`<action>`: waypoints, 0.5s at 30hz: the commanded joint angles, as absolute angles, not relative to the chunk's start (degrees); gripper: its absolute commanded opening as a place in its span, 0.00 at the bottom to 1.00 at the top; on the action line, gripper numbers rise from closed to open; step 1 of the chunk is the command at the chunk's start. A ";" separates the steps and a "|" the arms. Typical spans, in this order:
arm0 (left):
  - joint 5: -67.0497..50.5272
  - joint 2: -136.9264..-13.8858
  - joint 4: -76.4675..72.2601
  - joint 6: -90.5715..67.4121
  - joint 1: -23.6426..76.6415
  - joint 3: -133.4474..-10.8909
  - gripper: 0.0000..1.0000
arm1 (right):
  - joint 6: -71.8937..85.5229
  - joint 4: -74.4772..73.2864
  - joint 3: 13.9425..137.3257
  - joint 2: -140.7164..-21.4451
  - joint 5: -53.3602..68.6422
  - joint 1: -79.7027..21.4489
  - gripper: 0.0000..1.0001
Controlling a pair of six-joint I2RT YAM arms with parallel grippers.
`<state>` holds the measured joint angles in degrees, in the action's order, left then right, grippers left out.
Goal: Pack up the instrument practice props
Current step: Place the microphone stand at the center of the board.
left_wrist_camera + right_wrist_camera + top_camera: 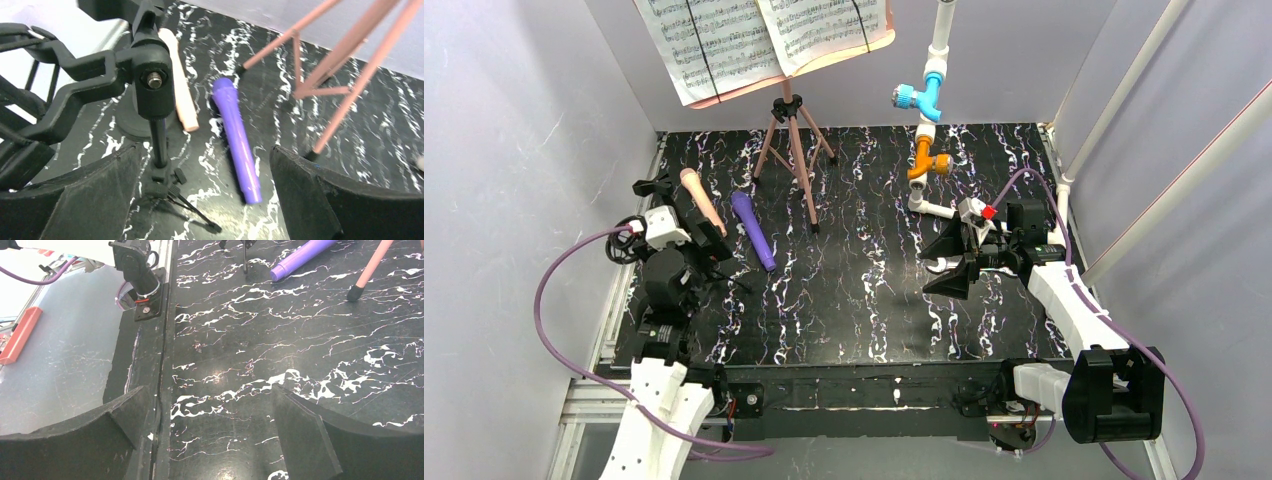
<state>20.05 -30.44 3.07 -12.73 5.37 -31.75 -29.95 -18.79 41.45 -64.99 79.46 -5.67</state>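
Two grippers of mine are open. My left gripper (205, 200) hangs low over the left side of the tabletop (864, 320) with its jaws spread wide. A black mic holder (150, 75) stands upright on its small tripod feet in the gap, close to one finger. I cannot tell whether that finger touches it, but nothing is clamped.

Just behind the holder lies the peach microphone (180, 90). The purple microphone (235, 135) lies flat beside it with a strip of tabletop between them. They run roughly the same way.

Further back, near the middle, the tripod legs (792, 150) stand on the tabletop, one foot near the purple microphone. High on top is the salmon-pink music rest (879, 40), with white music sheets (724, 40) spread open across it under dark bands.

My right gripper (210, 435) sits low over the right side of the tabletop, well apart from the microphones. Its jaws are wide and only bare marbled surface shows between them. Behind it, at the back right, rises the white pipe (929, 95) with its blue and orange valves.
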 commanded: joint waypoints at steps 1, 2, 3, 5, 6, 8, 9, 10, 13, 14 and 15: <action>9.74 -28.16 16.20 -15.63 5.10 -34.65 0.98 | -30.41 -18.98 42.36 -64.17 80.44 -5.38 1.00; 9.29 -28.13 16.90 -15.37 5.10 -35.01 0.98 | -30.41 -18.98 42.32 -64.16 80.39 -5.30 1.00; 8.61 -28.05 17.67 -15.68 5.10 -35.32 0.98 | -30.41 -18.98 42.28 -64.08 80.47 -5.16 1.00; 6.67 -27.92 19.74 -16.13 5.15 -36.30 0.98 | -30.41 -18.98 42.28 -64.00 80.57 -4.81 1.00; 5.16 -27.90 21.27 -16.61 5.13 -36.91 0.98 | -30.41 -18.98 42.28 -63.91 80.58 -4.61 1.00; 2.33 -27.49 25.23 -18.36 5.11 -38.26 0.98 | -30.33 -18.98 42.25 -63.73 80.68 -4.32 1.00; 0.84 -27.12 27.04 -19.25 5.18 -38.70 0.98 | -30.32 -18.98 42.25 -63.72 80.68 -4.24 1.00; -0.99 -26.70 28.74 -20.08 5.20 -38.97 0.98 | -30.32 -18.98 42.27 -63.72 80.66 -4.22 1.00; -8.09 -25.07 31.52 -22.39 5.75 -39.47 0.98 | -30.39 -18.98 42.28 -63.85 80.68 -4.22 1.00; -10.52 -24.71 31.63 -22.93 6.10 -39.65 0.98 | -30.34 -18.98 42.28 -63.89 80.68 -4.22 1.00; -12.87 -24.49 31.55 -23.48 6.52 -40.18 0.98 | -30.39 -19.03 42.28 -63.94 80.73 -4.22 1.00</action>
